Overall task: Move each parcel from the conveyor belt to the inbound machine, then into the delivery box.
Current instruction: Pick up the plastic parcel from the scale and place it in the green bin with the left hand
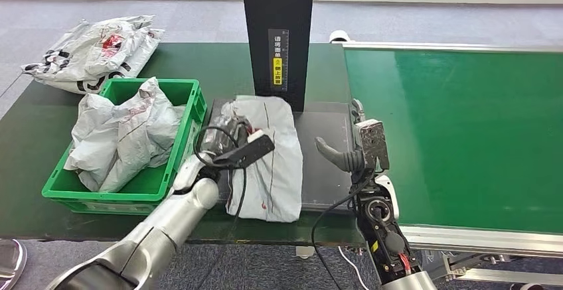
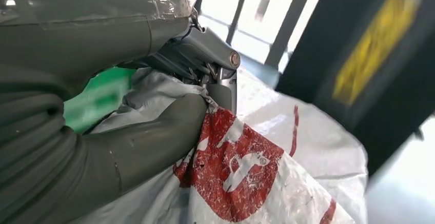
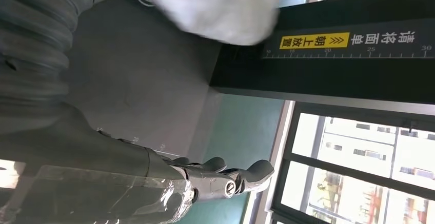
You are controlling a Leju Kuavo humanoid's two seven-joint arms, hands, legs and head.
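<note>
A white-grey parcel (image 1: 273, 167) with red print is held up above the dark platform (image 1: 325, 164) of the inbound machine, in front of its black column (image 1: 277, 31). My left hand (image 1: 226, 145) grips the parcel's left side. In the left wrist view, the thumb (image 2: 154, 126) and fingers pinch a fold of the parcel (image 2: 241, 172). My right hand (image 1: 355, 154) hovers over the platform's right edge with fingers stretched out and nothing in it (image 3: 205, 183). The green delivery box (image 1: 99, 200) stands left of the platform, holding grey parcels (image 1: 116, 137). The green conveyor belt (image 1: 458, 131) is bare.
More bagged parcels (image 1: 93, 51) lie in a heap at the table's back left. The belt's metal frame (image 1: 465, 237) runs along its near edge. A black cable (image 1: 239, 190) loops from my left wrist over the parcel.
</note>
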